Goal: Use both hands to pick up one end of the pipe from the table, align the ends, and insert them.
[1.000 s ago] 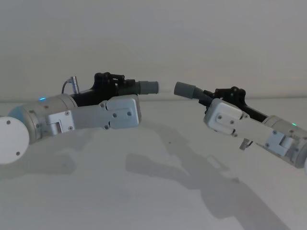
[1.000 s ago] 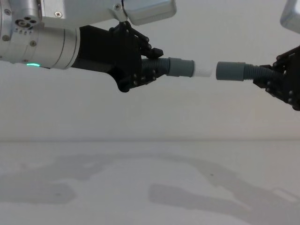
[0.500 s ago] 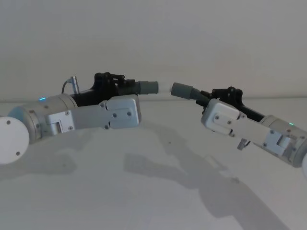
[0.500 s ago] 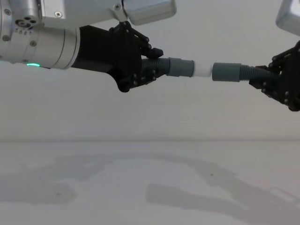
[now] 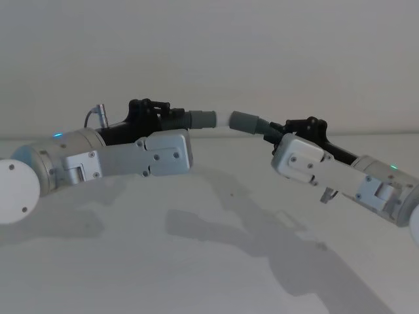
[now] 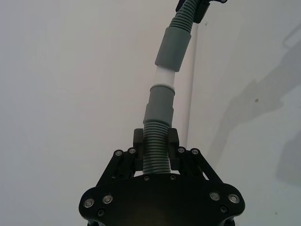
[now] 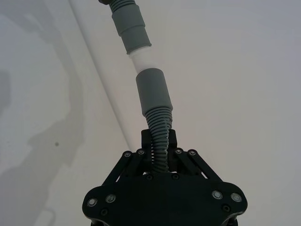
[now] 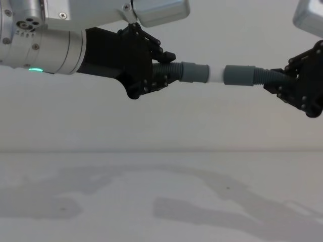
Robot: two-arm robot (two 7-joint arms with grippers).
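Both pipe pieces held in the air, well above the white tabletop (image 8: 161, 201), whose surface carries the arms' shadows. Left end effector (image 8: 169, 70) clamped on the ribbed middle of the left pipe piece (image 8: 194, 72); fingers (image 6: 171, 141) pressed against the ribs on either side, as seen in the left wrist view. Grey cuff and white tip (image 8: 215, 74) project straight out ahead of this end effector, toward the other one. Right end effector (image 8: 280, 83) likewise clamped on the ribs of the right pipe piece (image 8: 239, 75), whose plain grey socket (image 5: 243, 122) points back at the left end effector. White tip meets the mouth of the socket; a short band of white shows between the two grey cuffs. Whether the tip sits inside the socket or just touches it: cannot tell. In the head view the two pieces meet at a slight angle, the right one tilted. Green ring light (image 8: 34, 69) lit on the left arm.
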